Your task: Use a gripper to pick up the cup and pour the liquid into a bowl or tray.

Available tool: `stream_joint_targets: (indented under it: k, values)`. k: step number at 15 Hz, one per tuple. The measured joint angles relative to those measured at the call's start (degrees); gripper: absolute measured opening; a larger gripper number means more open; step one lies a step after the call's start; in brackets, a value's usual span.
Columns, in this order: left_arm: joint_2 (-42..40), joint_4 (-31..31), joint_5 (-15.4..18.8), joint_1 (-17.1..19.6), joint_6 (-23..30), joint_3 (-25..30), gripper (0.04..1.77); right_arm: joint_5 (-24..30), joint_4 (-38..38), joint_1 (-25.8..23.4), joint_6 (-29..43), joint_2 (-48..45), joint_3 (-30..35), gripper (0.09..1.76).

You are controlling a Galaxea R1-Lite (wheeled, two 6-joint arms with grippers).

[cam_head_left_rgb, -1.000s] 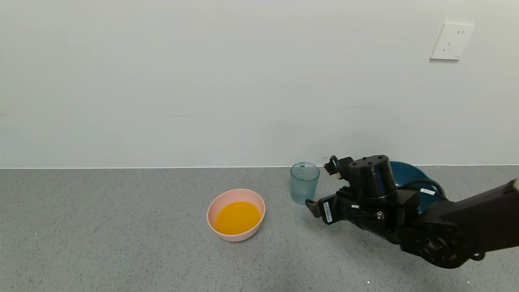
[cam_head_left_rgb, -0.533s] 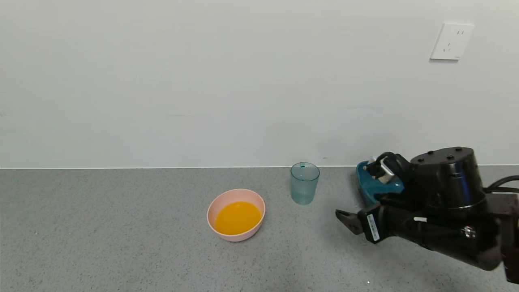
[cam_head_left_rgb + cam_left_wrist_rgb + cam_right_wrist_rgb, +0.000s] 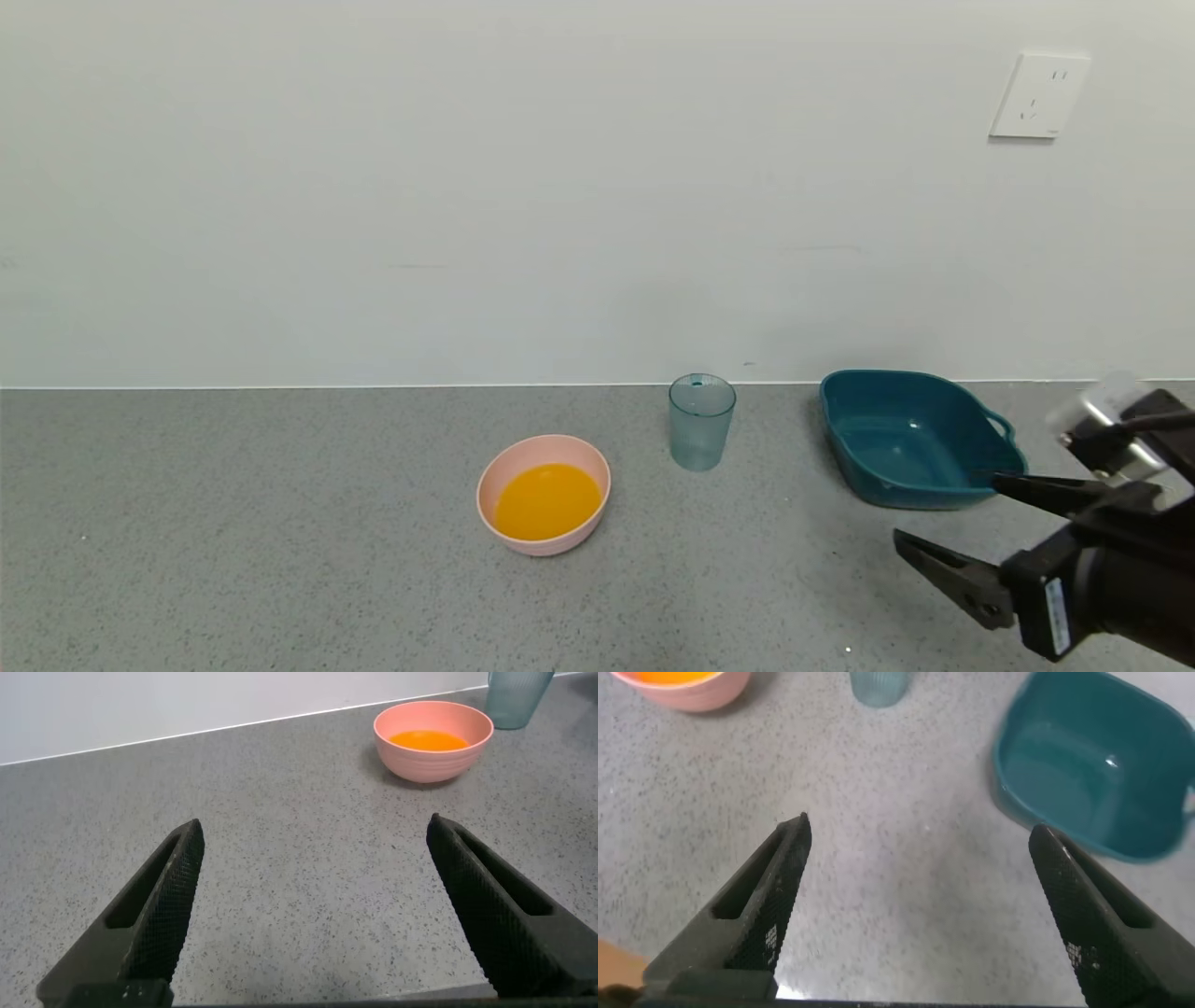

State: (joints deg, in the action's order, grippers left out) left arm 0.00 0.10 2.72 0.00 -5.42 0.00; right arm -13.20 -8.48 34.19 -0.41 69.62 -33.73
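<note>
The translucent blue-green cup [image 3: 701, 421] stands upright and empty on the grey counter near the wall; its base shows in the right wrist view [image 3: 879, 686] and the left wrist view [image 3: 519, 695]. The pale pink bowl [image 3: 543, 495] sits to its left front and holds the orange liquid [image 3: 546, 500]; the bowl also shows in the left wrist view [image 3: 433, 739]. My right gripper [image 3: 948, 527] is open and empty at the lower right, well clear of the cup. My left gripper [image 3: 313, 835] is open and empty over bare counter, out of the head view.
A dark teal handled tray [image 3: 917, 439] sits right of the cup, beside my right gripper; it also shows in the right wrist view [image 3: 1097, 765]. The white wall runs along the back of the counter, with a socket [image 3: 1039, 94] at upper right.
My right gripper has drawn back from beside the cup toward the lower right, uncovering the teal tray. The cup and the bowl have not moved.
</note>
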Motion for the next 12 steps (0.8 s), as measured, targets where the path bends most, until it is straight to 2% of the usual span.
stream_joint_targets:
  k: [6,9,12]
  values:
    - [0.0,0.0,-0.02,0.0,0.0,0.0,1.72,-1.73,16.12,-1.65,-0.84,-21.88,1.33,1.7]
    - [0.0,0.0,0.0,0.0,0.0,0.0,1.72,-4.22,21.8,-6.33,-0.88,-29.75,-0.48,1.7]
    - [0.0,0.0,0.0,0.0,0.0,0.0,1.72,-5.14,24.33,-13.8,-0.9,-35.22,-1.74,1.7]
